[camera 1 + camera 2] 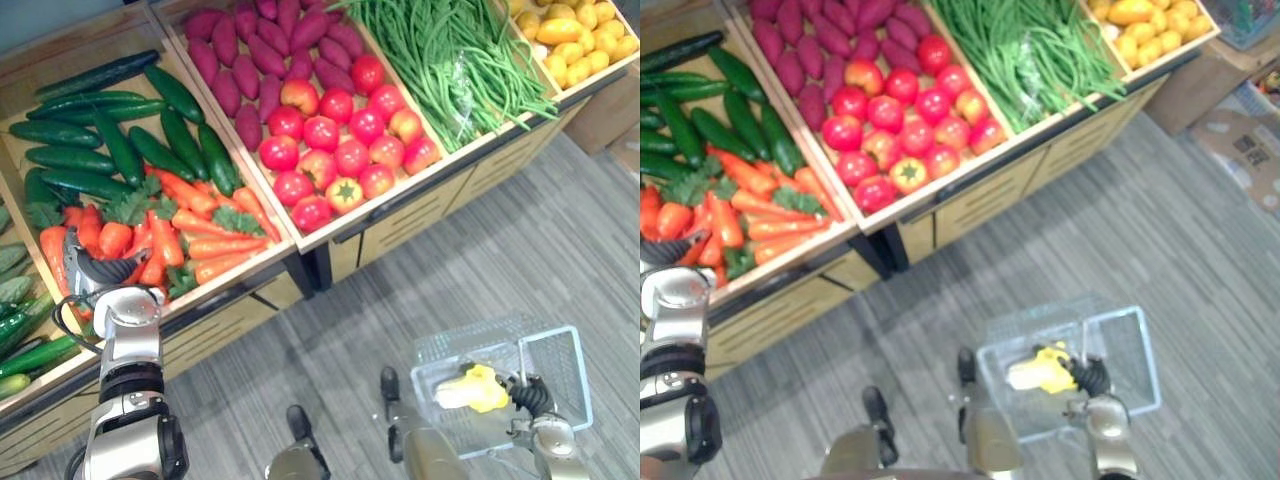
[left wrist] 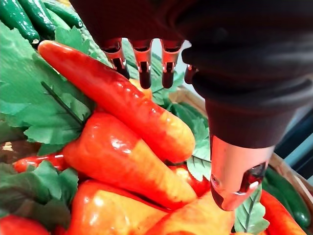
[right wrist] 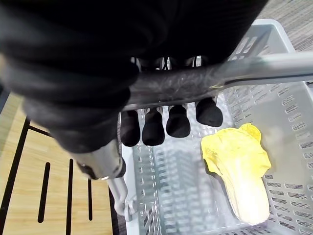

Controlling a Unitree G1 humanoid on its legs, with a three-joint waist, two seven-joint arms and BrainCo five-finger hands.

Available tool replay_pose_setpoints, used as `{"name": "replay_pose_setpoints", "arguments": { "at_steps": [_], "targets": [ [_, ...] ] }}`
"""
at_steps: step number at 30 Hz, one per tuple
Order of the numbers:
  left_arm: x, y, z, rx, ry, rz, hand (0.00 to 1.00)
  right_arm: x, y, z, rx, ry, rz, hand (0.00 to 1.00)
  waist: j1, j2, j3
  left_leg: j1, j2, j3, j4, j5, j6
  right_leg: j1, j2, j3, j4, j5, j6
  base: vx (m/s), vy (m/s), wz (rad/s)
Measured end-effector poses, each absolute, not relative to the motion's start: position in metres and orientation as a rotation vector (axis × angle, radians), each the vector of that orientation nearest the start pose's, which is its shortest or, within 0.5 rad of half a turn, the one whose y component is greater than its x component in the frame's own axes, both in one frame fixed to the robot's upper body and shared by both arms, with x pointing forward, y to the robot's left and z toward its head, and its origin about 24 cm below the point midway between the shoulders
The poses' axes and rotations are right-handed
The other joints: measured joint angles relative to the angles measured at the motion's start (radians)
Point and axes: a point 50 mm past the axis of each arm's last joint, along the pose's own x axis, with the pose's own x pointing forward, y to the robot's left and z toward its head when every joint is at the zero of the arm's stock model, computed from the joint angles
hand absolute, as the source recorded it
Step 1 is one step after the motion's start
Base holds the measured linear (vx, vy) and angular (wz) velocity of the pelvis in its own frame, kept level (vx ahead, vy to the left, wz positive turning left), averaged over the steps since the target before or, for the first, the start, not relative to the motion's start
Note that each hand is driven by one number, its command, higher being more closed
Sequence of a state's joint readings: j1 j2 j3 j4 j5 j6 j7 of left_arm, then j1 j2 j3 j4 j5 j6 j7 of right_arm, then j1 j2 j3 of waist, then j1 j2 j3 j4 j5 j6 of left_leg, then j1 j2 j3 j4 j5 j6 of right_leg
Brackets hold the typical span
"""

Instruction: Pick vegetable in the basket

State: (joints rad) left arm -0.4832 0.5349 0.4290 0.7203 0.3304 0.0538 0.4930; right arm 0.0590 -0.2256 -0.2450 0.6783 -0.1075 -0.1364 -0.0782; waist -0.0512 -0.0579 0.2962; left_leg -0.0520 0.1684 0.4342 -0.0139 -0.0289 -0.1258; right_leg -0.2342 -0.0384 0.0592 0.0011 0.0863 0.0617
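Holds left hand (image 2: 143, 71) over carrots (image 2: 122, 110), fingers straight, gripping nothing, set to close on one; curls right hand (image 3: 166, 120) round handle (image 3: 244, 71), steadying basket (image 3: 288, 122) for it.

The carrots (image 1: 205, 243) are glossy orange and tapered with green leafy tops, heaped crisscross in a front compartment of the wooden stand (image 1: 420, 205), toward its left end; one long carrot lies slantwise across two fatter ones. The basket (image 3: 288, 122) is pale, see-through plastic with slotted walls and a grey bar handle (image 3: 254, 68) across its top, and it sits upright in front of the stand, well apart from it. Inside it a pale yellow leafy vegetable (image 3: 242, 171) lies flat on the bottom, near one wall.
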Motion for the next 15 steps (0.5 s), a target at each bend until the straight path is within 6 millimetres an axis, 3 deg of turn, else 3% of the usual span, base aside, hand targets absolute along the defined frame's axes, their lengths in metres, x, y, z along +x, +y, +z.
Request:
{"name": "replay_pose_setpoints", "arguments": {
  "at_steps": [15],
  "targets": [
    [0.285, 0.388, 0.094, 0.614, 0.194, 0.969, 0.0, 0.183, -0.269, -0.079, -0.282, 0.558, -0.322, 1.0, 0.0, -0.033, 0.044, -0.018, -0.001, 0.0, 0.01, 0.001, 0.001, -0.008, -0.002, 0.005, -0.016, 0.019, 0.001, 0.0, -0.002, 0.0]
  ]
}}
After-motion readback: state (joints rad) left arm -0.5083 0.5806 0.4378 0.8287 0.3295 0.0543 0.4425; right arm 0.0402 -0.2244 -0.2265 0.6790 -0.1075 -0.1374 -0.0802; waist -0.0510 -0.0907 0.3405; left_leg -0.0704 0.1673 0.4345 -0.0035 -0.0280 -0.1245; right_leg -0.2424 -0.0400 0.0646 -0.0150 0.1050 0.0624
